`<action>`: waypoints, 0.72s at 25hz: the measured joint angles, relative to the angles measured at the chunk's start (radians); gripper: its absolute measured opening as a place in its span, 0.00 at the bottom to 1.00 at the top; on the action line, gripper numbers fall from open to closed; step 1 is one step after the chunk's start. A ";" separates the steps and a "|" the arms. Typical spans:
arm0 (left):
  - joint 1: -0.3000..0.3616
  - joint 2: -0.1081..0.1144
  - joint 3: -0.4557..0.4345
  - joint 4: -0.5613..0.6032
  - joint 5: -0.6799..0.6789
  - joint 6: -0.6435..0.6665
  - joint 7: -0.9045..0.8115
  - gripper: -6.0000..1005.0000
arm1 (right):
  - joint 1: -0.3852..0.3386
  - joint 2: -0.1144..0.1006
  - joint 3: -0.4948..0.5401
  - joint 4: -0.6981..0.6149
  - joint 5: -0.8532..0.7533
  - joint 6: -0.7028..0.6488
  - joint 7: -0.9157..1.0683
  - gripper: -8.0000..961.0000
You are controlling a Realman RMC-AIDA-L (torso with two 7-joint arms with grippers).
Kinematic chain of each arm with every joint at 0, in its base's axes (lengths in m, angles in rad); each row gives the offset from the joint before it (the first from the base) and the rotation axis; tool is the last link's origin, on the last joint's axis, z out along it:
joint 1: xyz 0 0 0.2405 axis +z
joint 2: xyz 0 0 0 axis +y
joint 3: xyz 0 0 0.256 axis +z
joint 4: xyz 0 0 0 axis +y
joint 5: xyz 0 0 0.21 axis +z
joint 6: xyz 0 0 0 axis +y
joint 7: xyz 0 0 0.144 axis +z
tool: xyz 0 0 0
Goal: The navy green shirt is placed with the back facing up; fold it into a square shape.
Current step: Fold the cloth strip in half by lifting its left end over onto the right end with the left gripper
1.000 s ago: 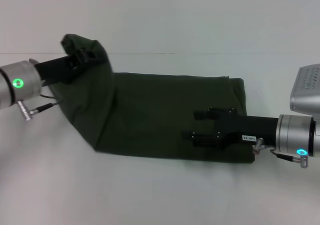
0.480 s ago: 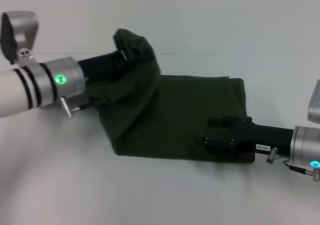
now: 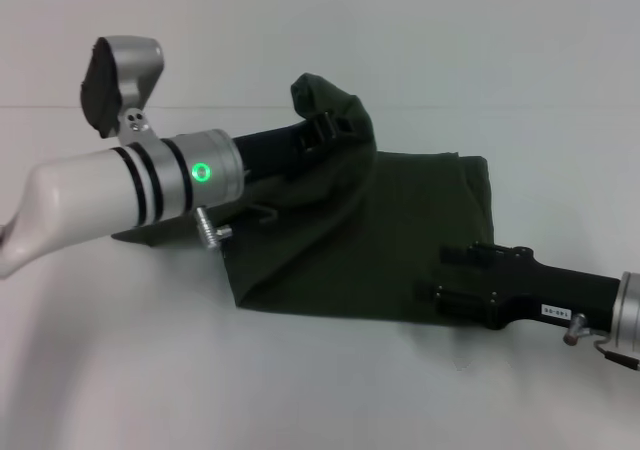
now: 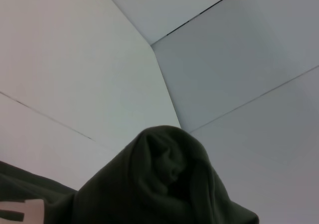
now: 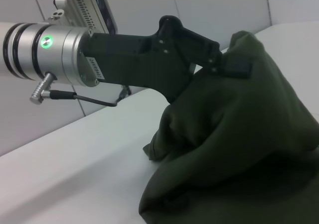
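Head view: one shirt (image 3: 390,240), dark olive-green, lies on a white table (image 3: 300,390), spread from the centre toward the robot's right. Its left end is raised off the table and bunched into a peak, with cloth draping down from the peak to the flat part.

Left gripper (image 3: 325,130): clenched on the raised bunch of shirt, held above the table over the shirt's left portion. The black gripper body runs back to a silver wrist with a green light, then a white forearm.

Right gripper (image 3: 452,275): black, low over the shirt's near right edge, fingers pointing toward the centre. The two fingers stand apart with nothing between them; whether they touch the cloth cannot be told.

Left wrist view: a rounded knot of shirt (image 4: 169,184) fills the lower middle. A patch of pale lettering (image 4: 22,211) shows at the lower corner on an exposed face of the cloth. Pale wall panels lie behind.

Right wrist view: the left gripper (image 5: 234,64) appears farther off, its black fingers closed on the top of the gathered shirt (image 5: 239,149). Cloth hangs in heavy folds from the grip down to the table (image 5: 75,174). The silver wrist with its green light and a thin black cable sit behind the gripper.
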 joint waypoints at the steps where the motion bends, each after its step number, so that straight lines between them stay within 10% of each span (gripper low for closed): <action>1: -0.002 0.000 0.016 -0.004 -0.018 -0.010 0.007 0.07 | -0.004 0.000 0.002 -0.001 -0.001 -0.002 0.000 0.81; 18: -0.068 -0.002 0.251 -0.023 -0.214 -0.181 0.050 0.07 | -0.023 -0.002 0.003 -0.001 -0.002 -0.016 -0.001 0.81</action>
